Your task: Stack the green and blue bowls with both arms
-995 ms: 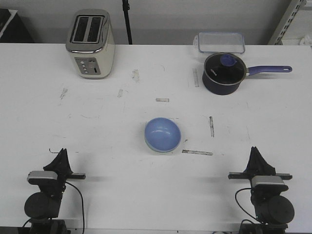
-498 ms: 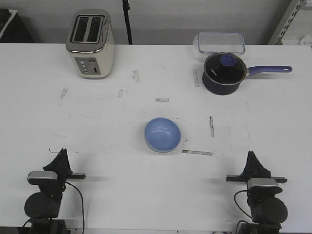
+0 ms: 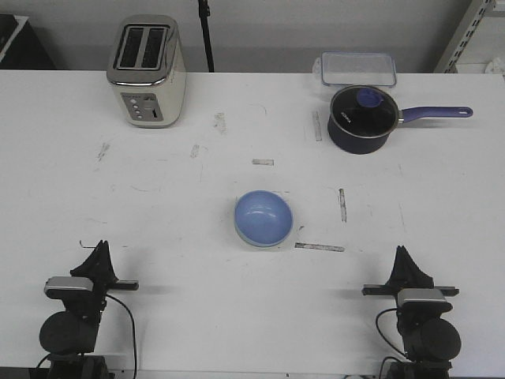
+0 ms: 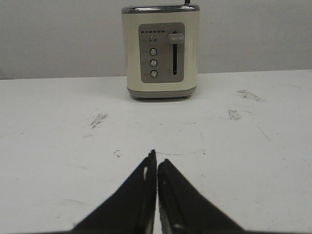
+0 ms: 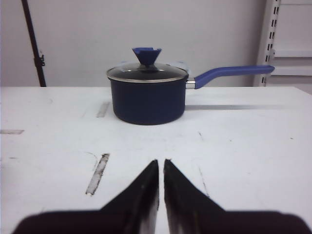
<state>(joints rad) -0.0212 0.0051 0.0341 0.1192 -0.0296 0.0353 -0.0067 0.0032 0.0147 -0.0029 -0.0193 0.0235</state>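
Observation:
The light blue bowl [image 3: 263,217] sits in the middle of the table. A thin pale green rim [image 3: 254,245] shows along its near edge, so it appears to rest inside the green bowl. My left gripper [image 3: 100,247] is shut and empty near the table's front left, far from the bowls. My right gripper [image 3: 404,251] is shut and empty near the front right. In the left wrist view the gripper [image 4: 157,159] has its fingers together over bare table. In the right wrist view the gripper [image 5: 161,161] is also closed. Neither wrist view shows the bowls.
A cream toaster [image 3: 147,71] stands at the back left, also in the left wrist view [image 4: 161,48]. A dark navy saucepan [image 3: 361,118] with a purple handle stands at the back right, also in the right wrist view [image 5: 147,100]. A clear lidded container [image 3: 357,68] lies behind it.
My right arm has come down a little. The left arm and the bowls have not moved.

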